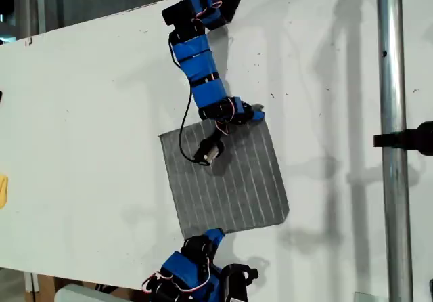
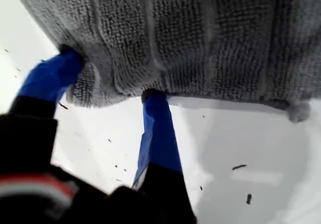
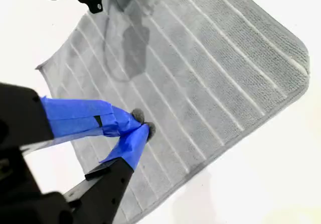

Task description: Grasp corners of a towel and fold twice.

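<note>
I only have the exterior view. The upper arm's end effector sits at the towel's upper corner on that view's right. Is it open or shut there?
Observer: Open. The first wrist view shows the first end effector with its fingers spread, both tips against the towel's edge, nothing clamped.
Operator: And the lower arm, at the towel's bottom edge in my view?
Observer: The second wrist view shows the second end effector with its tips together over the striped cloth. They pinch no fabric.
</note>
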